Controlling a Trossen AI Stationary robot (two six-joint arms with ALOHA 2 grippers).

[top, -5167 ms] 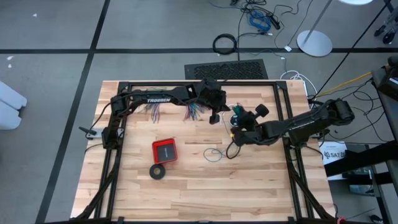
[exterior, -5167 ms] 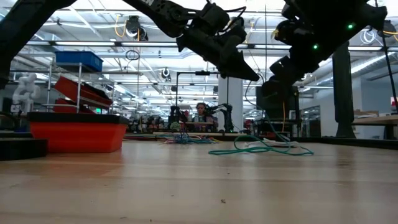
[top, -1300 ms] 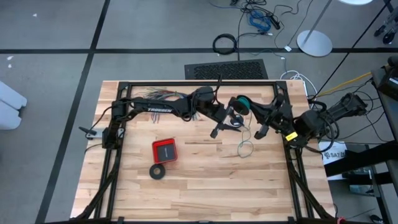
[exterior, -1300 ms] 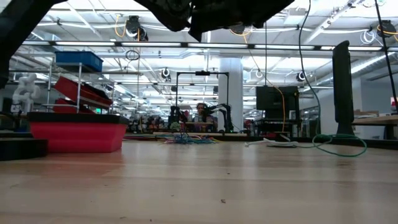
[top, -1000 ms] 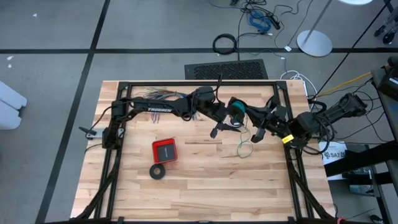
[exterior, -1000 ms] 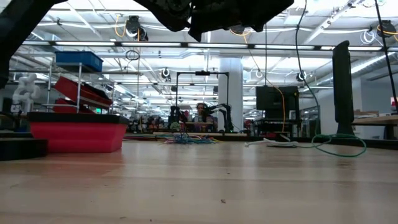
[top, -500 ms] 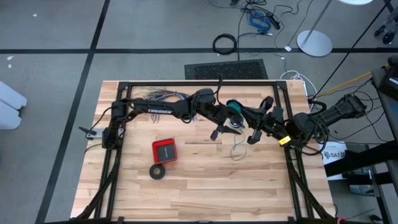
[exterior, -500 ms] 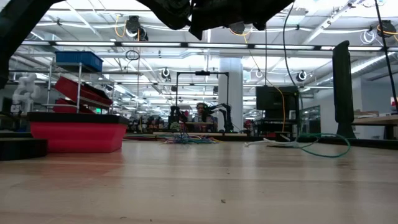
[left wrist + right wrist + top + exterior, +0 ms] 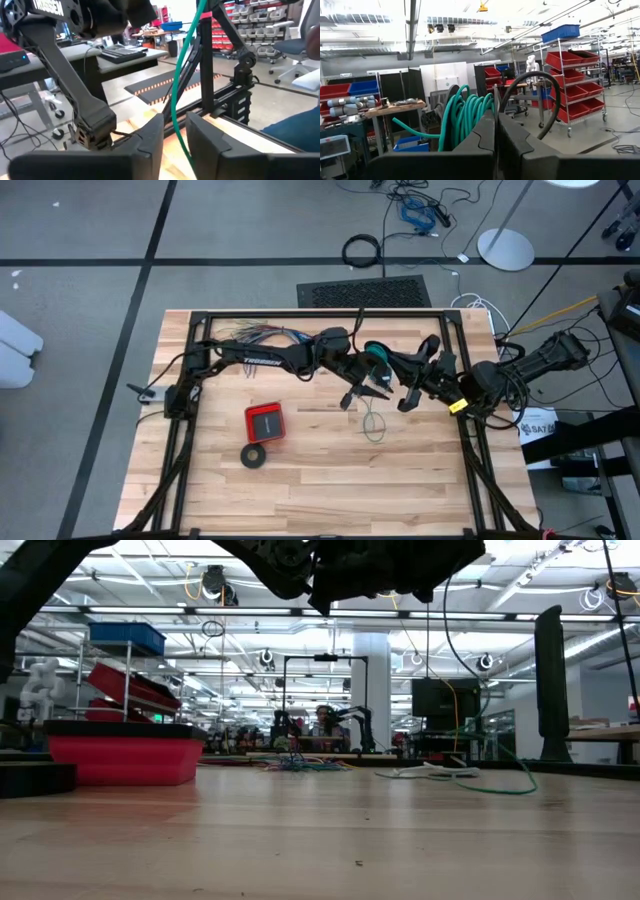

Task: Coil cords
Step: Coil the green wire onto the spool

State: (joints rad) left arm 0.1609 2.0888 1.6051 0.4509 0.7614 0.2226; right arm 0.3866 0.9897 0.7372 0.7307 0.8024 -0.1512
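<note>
Above the worktop's (image 9: 300, 480) far centre, the clenched right end effector (image 9: 385, 365) pinches the teal-green wire (image 9: 467, 117) coil, whose loose tail runs down between the left end effector's (image 9: 172, 132) parted fingers just left.

One long thin teal-green wire (image 9: 373, 420), one thin white cord (image 9: 425, 771), one square red plastic box (image 9: 265, 422), one black tape-like ring (image 9: 254, 456), one fanned bundle of many-coloured wires (image 9: 262, 335), two dark robot arms, one wooden surface (image 9: 320, 480)

"TROSSEN" on left arm (image 9: 262, 361)
</note>
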